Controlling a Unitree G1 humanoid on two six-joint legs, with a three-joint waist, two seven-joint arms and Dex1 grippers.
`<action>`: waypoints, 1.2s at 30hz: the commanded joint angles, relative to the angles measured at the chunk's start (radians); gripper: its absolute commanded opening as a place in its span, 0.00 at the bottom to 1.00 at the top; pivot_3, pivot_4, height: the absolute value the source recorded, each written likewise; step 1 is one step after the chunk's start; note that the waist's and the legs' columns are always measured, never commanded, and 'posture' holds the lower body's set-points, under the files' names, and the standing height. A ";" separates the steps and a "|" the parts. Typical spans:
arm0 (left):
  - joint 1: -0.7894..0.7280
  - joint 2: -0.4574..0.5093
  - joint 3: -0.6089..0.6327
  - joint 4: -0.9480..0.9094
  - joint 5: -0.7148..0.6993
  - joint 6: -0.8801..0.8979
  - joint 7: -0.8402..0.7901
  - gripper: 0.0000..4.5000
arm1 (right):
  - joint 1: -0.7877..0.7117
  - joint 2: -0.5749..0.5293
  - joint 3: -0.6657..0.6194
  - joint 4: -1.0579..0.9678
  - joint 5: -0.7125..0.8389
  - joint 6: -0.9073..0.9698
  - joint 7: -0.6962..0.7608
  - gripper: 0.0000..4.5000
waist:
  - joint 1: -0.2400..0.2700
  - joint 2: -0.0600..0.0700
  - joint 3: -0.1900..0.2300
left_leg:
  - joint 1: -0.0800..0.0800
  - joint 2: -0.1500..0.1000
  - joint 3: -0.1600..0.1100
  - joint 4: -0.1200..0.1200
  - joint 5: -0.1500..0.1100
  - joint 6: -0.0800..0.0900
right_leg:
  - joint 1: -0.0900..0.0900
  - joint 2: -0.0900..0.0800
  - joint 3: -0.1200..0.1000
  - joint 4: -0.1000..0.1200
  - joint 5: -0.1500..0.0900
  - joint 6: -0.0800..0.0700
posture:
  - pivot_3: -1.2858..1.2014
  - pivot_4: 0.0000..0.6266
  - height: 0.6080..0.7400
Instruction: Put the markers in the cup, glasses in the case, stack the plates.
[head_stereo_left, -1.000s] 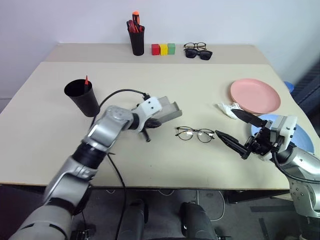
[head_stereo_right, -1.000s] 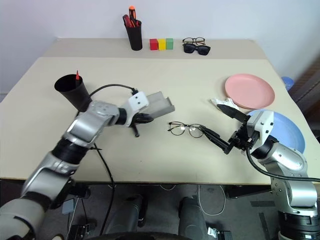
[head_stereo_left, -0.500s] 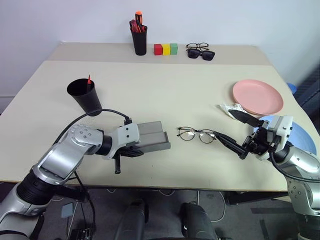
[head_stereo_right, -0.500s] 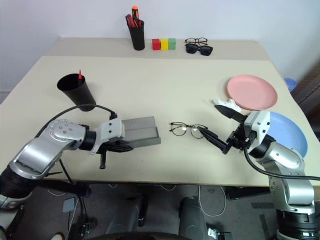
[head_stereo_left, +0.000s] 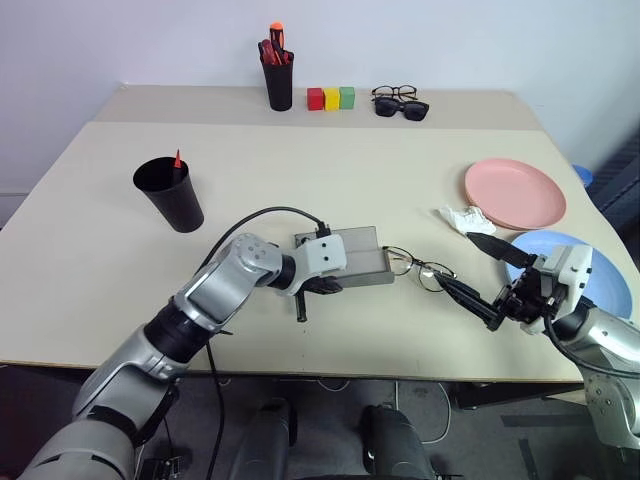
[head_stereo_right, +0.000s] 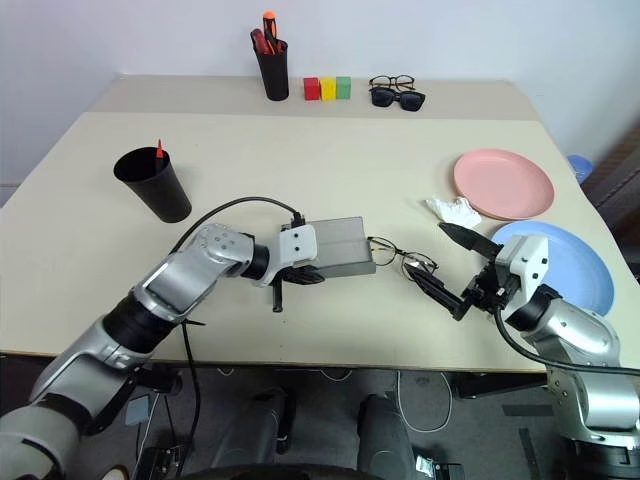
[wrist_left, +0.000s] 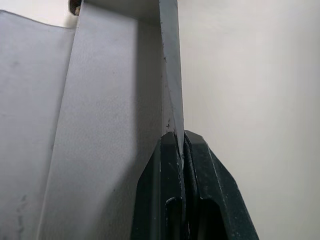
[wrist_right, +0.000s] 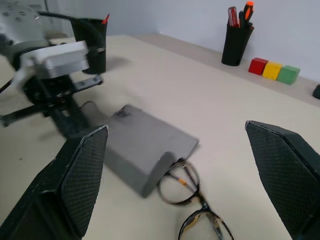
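Along the far edge stand a pen holder, three coloured blocks and two spare pairs of spectacles; a crumpled white scrap lies beside the pink plate, with the blue plate just nearer, two plates in all. My left gripper is pinched on a wall of the open grey case, whose right end touches the one pair of wire glasses. My right gripper is spread wide just right of the glasses, and the black cup with a red tip showing stands far left.

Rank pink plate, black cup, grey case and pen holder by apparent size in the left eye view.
1. pink plate, widest footprint.
2. grey case and black cup: look close in size, and the case is partly hidden by the left end effector, so no ranking between them.
3. pen holder, smallest, though it stands farthest back.
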 joint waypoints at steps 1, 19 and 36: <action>-0.029 -0.004 0.008 0.040 0.029 -0.047 -0.003 0.01 | 0.064 -0.038 -0.086 -0.061 0.020 0.007 0.009 1.00 | 0.000 0.000 0.000 | 0.000 0.000 0.000 0.000 0.000 0.000 | 0.000 0.000 0.000 0.000 0.000 0.000 | 0.52 0.24 1.00; -0.069 0.020 0.019 0.244 0.074 -0.268 -0.100 0.01 | 0.485 -0.045 -0.365 -0.228 0.072 0.095 0.057 1.00 | 0.001 0.002 -0.002 | 0.001 0.001 0.000 0.000 -0.001 0.000 | 0.001 -0.001 0.000 -0.002 -0.002 0.003 | 0.52 0.24 1.00; -0.009 0.050 0.080 0.175 0.078 -0.307 -0.176 0.01 | 0.443 -0.038 -0.323 -0.161 0.052 0.071 0.088 1.00 | -0.001 0.003 -0.002 | -0.002 0.001 0.000 -0.002 -0.001 0.002 | 0.002 0.000 -0.002 -0.009 0.001 -0.001 | 0.52 0.24 1.00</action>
